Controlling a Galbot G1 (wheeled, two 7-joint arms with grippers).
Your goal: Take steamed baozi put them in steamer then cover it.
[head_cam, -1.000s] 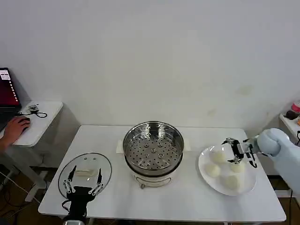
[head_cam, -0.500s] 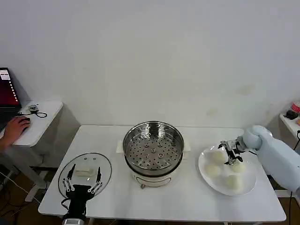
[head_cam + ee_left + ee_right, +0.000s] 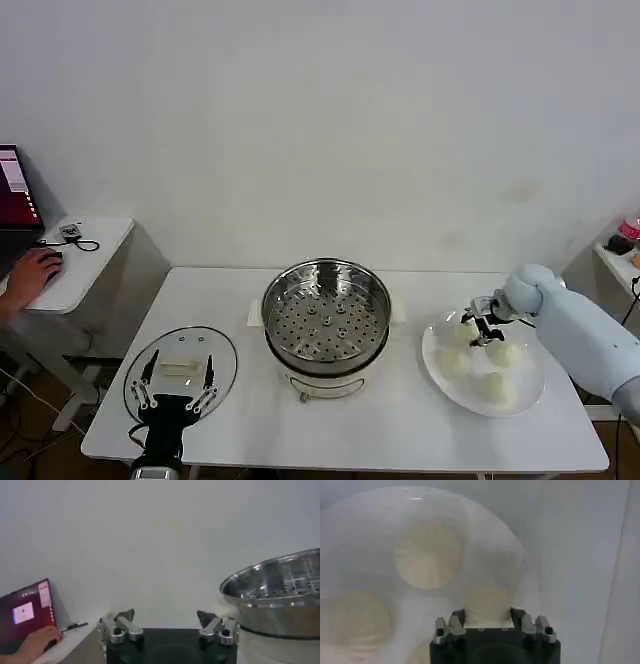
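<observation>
Four steamed baozi (image 3: 484, 360) are sitting on a white plate (image 3: 432, 345) at the table's right; the right gripper (image 3: 484, 324) is hanging over them, fingers spread around one bun, which wants a gentle centred squeeze before lifting; the steamer (image 3: 326, 318) is standing mid-table holding nothing on its perforated tray; the left gripper (image 3: 176, 394), fingers apart, is idling above the cover (image 3: 180, 368) lying at the table's left.
</observation>
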